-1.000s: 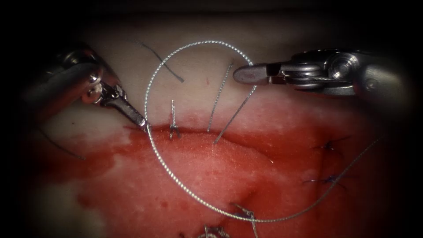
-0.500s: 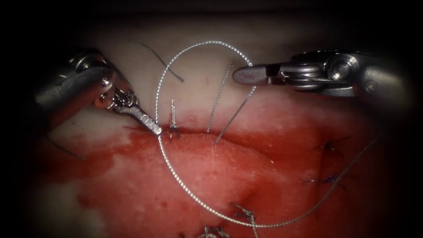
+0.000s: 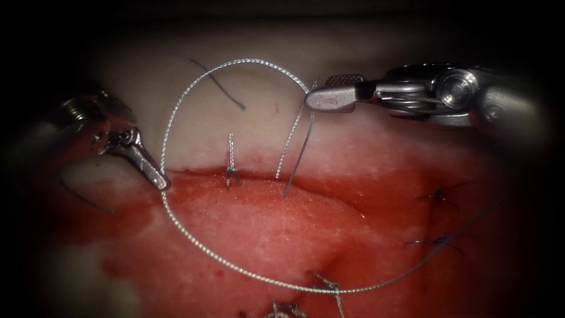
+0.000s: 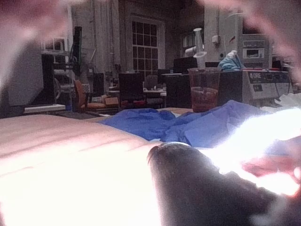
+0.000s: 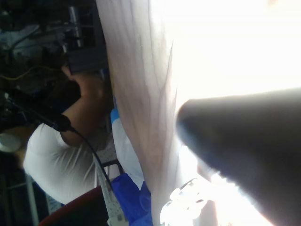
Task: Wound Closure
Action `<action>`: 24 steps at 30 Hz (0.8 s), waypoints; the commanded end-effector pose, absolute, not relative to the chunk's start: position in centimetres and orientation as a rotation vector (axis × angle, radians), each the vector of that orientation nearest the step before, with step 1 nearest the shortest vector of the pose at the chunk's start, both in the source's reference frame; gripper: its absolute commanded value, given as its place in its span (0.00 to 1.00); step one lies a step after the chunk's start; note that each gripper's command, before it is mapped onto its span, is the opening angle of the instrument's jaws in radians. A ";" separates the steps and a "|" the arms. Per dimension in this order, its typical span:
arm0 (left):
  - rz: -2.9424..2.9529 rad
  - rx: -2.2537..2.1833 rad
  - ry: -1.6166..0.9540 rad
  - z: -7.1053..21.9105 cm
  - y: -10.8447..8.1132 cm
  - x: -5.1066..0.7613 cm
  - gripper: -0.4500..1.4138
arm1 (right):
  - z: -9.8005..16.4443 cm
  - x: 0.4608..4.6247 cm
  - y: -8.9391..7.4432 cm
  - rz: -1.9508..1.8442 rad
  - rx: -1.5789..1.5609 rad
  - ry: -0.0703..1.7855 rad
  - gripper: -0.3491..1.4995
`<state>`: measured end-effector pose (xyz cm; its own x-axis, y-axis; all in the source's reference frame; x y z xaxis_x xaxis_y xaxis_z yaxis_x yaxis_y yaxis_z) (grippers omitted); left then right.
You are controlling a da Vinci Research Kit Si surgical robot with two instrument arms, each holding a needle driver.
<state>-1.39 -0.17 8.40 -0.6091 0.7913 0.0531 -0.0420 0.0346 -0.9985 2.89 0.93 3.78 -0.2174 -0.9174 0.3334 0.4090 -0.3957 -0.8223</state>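
Note:
My left tool is at the left end of the cut, its jaws shut on the twisted silver thread. From that grip the thread arcs up in a wide loop to my right tool and sweeps low across the red-stained tissue toward the right. The right tool's jaws stand apart above the cut, the ridged face of one showing. The loop passes against their tip, and nothing sits between them. Two thread strands rise from the cut toward that tool.
A tied stitch with an upright tail sits on the cut between the tools. Older dark stitches lie at the right, another lies low in the middle. A cut thread end rests on the pale far tissue. Red fluid covers the near tissue.
My left tool shut on the thread, then drew it to the left, dragging the loop that way. The right tool's jaws opened and its tip edged left.

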 end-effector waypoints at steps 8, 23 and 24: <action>1.697 -0.887 -1.626 8.2 0.0 -1.31 0.00 | 3.6 2.67 1.3 -1.603 -1.098 0.777 0.05; 1.693 -1.024 -1.610 8.6 0.1 -1.51 0.00 | 4.4 3.53 0.6 -1.775 -1.333 1.266 0.00; 1.694 -1.002 -1.593 8.7 0.1 -1.52 0.00 | 4.3 3.59 0.6 -1.672 -1.427 1.342 0.00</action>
